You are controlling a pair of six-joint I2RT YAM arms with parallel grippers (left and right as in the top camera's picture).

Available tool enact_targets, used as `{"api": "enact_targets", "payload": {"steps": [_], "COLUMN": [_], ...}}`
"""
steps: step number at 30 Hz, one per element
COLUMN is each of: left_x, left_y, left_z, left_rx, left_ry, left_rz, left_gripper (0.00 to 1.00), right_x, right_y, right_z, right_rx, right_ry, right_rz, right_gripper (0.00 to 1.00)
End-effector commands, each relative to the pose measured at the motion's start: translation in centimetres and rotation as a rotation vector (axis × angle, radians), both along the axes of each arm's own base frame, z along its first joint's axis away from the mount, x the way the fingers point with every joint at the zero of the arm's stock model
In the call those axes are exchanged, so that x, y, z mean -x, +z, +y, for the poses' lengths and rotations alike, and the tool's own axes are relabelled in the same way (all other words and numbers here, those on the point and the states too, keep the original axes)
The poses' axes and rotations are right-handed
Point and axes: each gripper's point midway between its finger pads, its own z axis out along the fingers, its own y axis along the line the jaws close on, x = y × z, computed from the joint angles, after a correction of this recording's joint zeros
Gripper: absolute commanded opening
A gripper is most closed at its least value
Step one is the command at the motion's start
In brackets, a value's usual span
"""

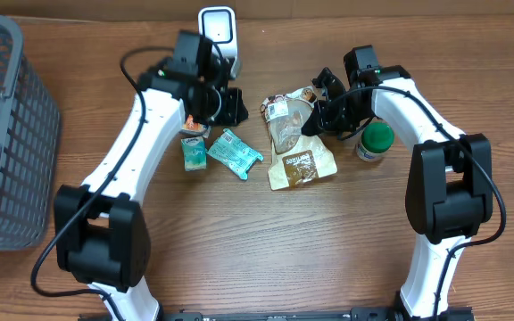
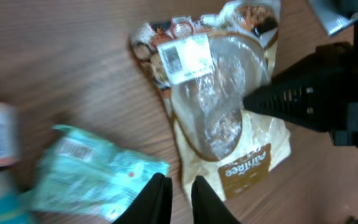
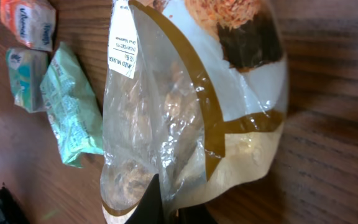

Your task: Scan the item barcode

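Snack bag (image 1: 294, 147) lengthwise near-to-far, barcode label (image 1: 280, 111) farthest

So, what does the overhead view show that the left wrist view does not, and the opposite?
Only overhead: the grey basket, the white scanner and the green-lidded jar. Only left wrist: the bars of the barcode on the snack bag, on its white label, close enough to make out. Both: the snack bag, the teal packet beside it and the right claw at the bag's edge.
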Motion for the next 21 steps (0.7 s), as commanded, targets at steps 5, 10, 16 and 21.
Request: {"api": "enact_targets", "payload": {"steps": [5,10,16,21], "left_x": [1.9,2.8,3.5,3.9], "left_y": [-5.4,-6.6,-9.6,-12.9], "left_z": [-3.8,-6.6,-7.3,-7.2], "left_rx": [0.279,0.327,0.247,0.224], "left_ry": [0.130,0.115,0.199,0.220], "left_rz": [0.160,0.115,0.166,0.234], "left_gripper": [0.04,0.04,0.04,0.04], "right_x": [0.7,0.8,0.9,1.1], "right_y": [-0.1,-0.2,-0.2,-0.2], "right_z": [0.1,0.1,0.1,0.1], "right_rx": [-0.010,-0.010,-0.010,-0.008], "right_ry": [-0.026,-0.026,-0.042,-0.041], "right_rz": [0.024,0.026,0.041,0.051], "right_gripper": [0.04,0.04,0.05,0.07]}}
